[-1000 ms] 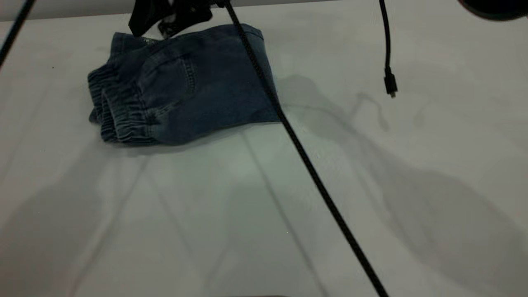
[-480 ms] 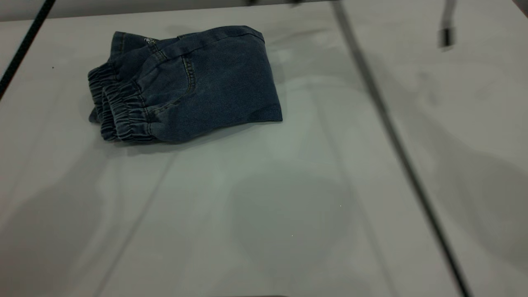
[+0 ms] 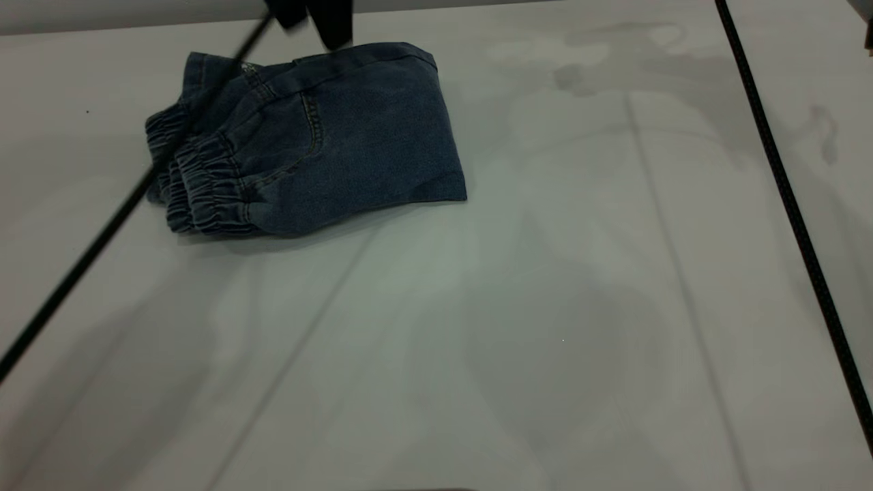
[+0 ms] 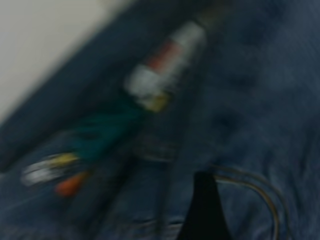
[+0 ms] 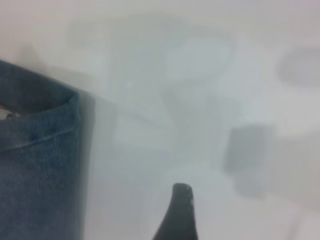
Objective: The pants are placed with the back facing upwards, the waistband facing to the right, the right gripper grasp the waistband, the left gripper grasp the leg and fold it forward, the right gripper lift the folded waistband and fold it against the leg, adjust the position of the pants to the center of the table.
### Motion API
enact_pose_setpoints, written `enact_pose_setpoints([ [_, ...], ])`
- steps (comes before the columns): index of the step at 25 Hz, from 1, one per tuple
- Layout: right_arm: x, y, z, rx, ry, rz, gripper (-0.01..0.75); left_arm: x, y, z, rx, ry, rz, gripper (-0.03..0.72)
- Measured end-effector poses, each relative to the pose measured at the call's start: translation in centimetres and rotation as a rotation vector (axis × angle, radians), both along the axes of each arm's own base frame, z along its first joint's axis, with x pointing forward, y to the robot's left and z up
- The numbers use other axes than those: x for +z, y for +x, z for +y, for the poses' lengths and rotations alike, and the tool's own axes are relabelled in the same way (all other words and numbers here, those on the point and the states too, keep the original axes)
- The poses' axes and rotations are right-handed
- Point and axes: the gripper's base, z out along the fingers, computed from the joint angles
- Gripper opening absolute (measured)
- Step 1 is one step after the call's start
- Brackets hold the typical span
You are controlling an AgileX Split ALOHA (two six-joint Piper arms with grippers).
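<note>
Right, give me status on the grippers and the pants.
Left gripper over the pants' far edge, holding nothing. Right gripper over bare table, clear. Pants folded, left of centre. Cable crosses the waistband.

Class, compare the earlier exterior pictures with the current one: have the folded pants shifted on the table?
No. The pants lie at the same spot on the table, their corner equally near its far edge.

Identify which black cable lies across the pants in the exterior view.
The left black cable crosses the pants near the waistband; the right black cable runs only over bare table.

Left end effector (image 3: 320, 17) cut off at the top edge — fingers unreadable.
</note>
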Motion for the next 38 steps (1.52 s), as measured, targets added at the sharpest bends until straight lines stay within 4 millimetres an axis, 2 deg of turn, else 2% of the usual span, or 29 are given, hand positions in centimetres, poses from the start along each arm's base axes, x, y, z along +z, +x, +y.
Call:
enact_pose_setpoints([
  [5, 0.0, 0.0, 0.0, 0.004, 0.001, 0.000, 0.582, -4.1, -1.9, -0.2, -0.226, 0.074, 0.111, 0.504],
  [8, 0.0, 0.0, 0.0, 0.008, 0.000, -0.002, 0.582, -6.9, -2.1, 0.1, -0.264, 0.114, 0.168, 0.504],
  [12, 0.0, 0.0, 0.0, 0.011, -0.003, -0.003, 0.582, -9.9, -2.2, -0.1, -0.234, 0.124, 0.196, 0.504],
  [16, -0.1, 0.0, -0.2, 0.010, -0.019, -0.004, 0.582, -10.3, -2.9, -1.7, -0.256, 0.153, 0.190, 0.504],
  [22, -0.1, 0.2, -1.1, -0.007, -0.026, -0.005, 0.582, -10.4, -6.0, -7.6, -0.382, 0.162, 0.172, 0.504],
  [27, -0.1, 0.4, -2.4, -0.028, -0.039, -0.005, 0.582, -10.5, -8.3, -10.9, -0.369, 0.147, 0.171, 0.504],
  [30, -0.1, 0.4, -2.8, -0.036, -0.039, -0.005, 0.582, -10.4, -8.5, -11.9, -0.265, 0.131, 0.169, 0.504],
  [34, 0.2, 0.4, -3.0, -0.037, -0.052, -0.013, 0.582, -9.3, -7.6, -12.8, -0.136, 0.086, 0.137, 0.504],
  [38, 2.8, 0.1, -3.2, -0.038, -0.071, -0.060, 0.582, -6.7, -6.3, -13.4, -0.125, 0.076, 0.058, 0.504],
])
